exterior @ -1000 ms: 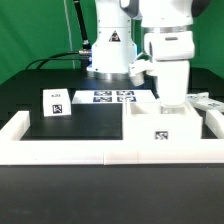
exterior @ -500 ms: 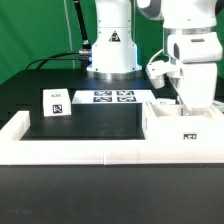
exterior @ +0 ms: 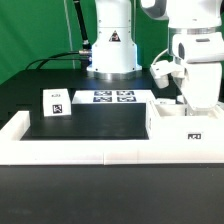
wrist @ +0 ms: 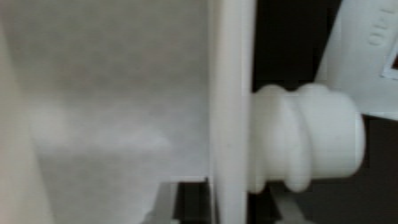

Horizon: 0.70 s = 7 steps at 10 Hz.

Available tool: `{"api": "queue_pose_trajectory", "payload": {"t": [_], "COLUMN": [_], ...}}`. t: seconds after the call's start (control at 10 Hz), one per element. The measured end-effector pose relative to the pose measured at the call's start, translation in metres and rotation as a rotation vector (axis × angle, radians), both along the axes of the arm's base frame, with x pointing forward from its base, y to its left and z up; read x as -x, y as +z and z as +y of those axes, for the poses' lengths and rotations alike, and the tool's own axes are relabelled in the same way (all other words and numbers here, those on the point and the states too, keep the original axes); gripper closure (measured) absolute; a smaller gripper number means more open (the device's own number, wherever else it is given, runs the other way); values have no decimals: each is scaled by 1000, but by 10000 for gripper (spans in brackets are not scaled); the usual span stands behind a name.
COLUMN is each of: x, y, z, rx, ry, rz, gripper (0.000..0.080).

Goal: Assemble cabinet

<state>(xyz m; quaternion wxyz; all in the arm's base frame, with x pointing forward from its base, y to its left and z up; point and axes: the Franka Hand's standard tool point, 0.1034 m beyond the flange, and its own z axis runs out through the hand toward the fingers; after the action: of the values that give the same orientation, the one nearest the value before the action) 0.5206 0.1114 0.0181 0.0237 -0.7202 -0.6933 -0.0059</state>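
The cabinet's large white box [exterior: 186, 132], with a tag on its front, stands on the black mat at the exterior view's right, against the front rail. My gripper [exterior: 190, 105] reaches down from above onto the box's top rear edge. In the wrist view a thin white wall [wrist: 228, 100] runs between my dark fingers [wrist: 196, 203], with a ribbed white knob [wrist: 306, 135] beside it. The gripper [wrist: 228, 205] looks shut on that wall. A small white tagged block [exterior: 55, 103] stands upright at the mat's left.
The low white rail [exterior: 20, 130] frames the mat at the front and sides. The marker board [exterior: 113, 97] lies flat at the back, before the robot base [exterior: 110, 50]. Cables run behind at the exterior view's left.
My gripper and the large white box have moved together toward the exterior view's right; the box now reaches the right edge. The small block has not moved.
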Motion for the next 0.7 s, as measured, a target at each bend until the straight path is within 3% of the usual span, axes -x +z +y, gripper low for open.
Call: {"api": "queue_pose_trajectory", "payload": {"t": [0.2,0.3,0.4,0.5,0.6,0.7], "x": [0,0,0,1,3,2], "y": [0,0,0,3,10,17], "z": [0,-1,-1,-2,-3,-3], "rx": [0,0,0,-2,1,2], "ry": [-1,-1,-2,0,1,3], "rz": [0,0,1,-11,-16,-27], "gripper": [385,385,202,77,77,16]}}
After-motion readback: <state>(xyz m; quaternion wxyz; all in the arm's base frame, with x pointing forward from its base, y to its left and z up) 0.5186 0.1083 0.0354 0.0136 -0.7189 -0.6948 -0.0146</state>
